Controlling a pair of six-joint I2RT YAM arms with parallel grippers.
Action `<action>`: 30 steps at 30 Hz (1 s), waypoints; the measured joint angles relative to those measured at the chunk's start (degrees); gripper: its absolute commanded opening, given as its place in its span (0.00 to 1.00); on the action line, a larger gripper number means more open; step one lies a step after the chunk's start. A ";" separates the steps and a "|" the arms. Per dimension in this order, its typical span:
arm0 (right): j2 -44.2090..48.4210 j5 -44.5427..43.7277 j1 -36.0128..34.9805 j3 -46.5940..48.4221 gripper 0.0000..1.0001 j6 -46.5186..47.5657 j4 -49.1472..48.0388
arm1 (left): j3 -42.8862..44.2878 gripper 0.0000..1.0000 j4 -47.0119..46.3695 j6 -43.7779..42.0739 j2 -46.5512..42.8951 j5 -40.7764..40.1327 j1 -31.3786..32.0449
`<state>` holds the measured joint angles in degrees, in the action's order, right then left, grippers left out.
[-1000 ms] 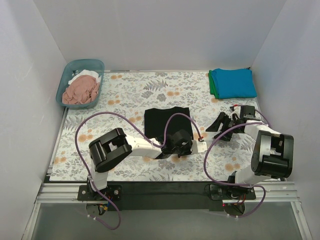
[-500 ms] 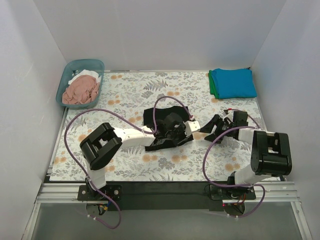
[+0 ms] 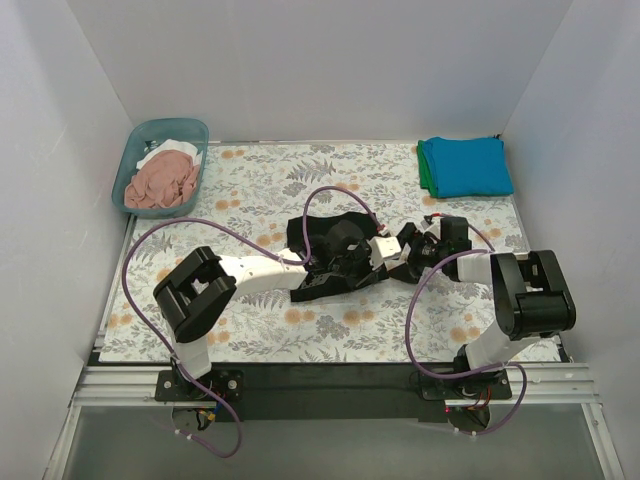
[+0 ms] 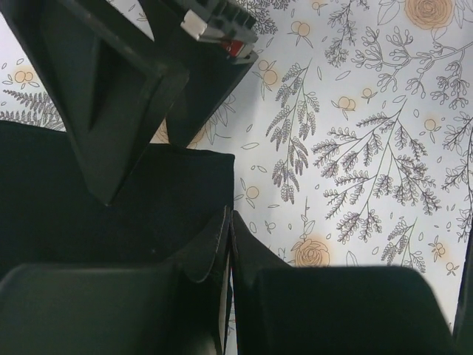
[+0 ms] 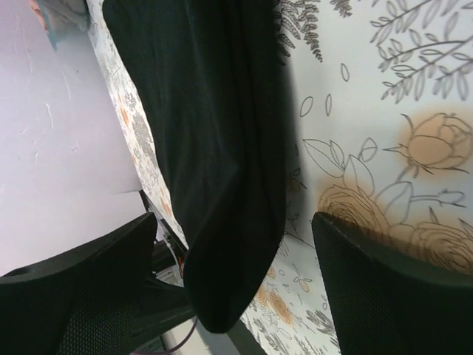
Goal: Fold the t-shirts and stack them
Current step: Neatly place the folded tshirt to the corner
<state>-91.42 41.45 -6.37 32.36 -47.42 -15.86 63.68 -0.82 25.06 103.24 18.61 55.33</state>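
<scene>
A black t-shirt [image 3: 322, 232] lies at the middle of the floral cloth, its near edge raised and bunched. My left gripper [image 3: 368, 268] is shut on that edge; in the left wrist view its fingertips [image 4: 229, 222] meet at the cloth [image 4: 111, 214]. From the right, my right gripper [image 3: 402, 250] stands open against the same fold. In the right wrist view a rounded black fold [image 5: 214, 133] hangs between the wide-apart fingers of the right gripper [image 5: 235, 222]. Folded teal-blue and green t-shirts [image 3: 465, 166] are stacked at the back right.
A teal tub [image 3: 134, 165] at the back left holds a dusty pink shirt [image 3: 162, 182] and a white one [image 3: 165, 150]. White walls close in the table on three sides. Purple cables [image 3: 250, 232] arc over the left arm.
My left gripper has closed on the black shirt's near edge and carried it up and toward the back. The right gripper has moved left to the shirt and opened wider.
</scene>
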 measured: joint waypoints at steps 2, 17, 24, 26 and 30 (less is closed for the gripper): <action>-0.74 -0.48 -1.03 0.07 0.86 -1.27 -1.25 | 0.02 0.00 0.00 0.26 0.00 0.20 0.00; -12.41 -4.72 -5.35 6.45 0.59 -9.27 -12.59 | 1.03 0.00 -0.85 2.14 0.00 2.25 -0.72; -16.39 -8.33 -7.30 10.40 0.49 -10.91 -15.26 | 1.03 0.00 -0.90 2.49 0.00 2.80 -0.85; -17.14 -9.22 -7.80 11.10 0.45 -10.91 -15.69 | 1.03 0.00 -0.92 2.49 0.00 2.82 -0.90; -19.08 -10.69 -8.28 12.90 0.05 -9.22 -15.80 | 1.05 0.07 -0.87 2.91 0.00 2.95 -1.36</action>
<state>-110.50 30.76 -14.66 45.25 -56.64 -31.66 64.73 -1.69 27.97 103.24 21.56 53.98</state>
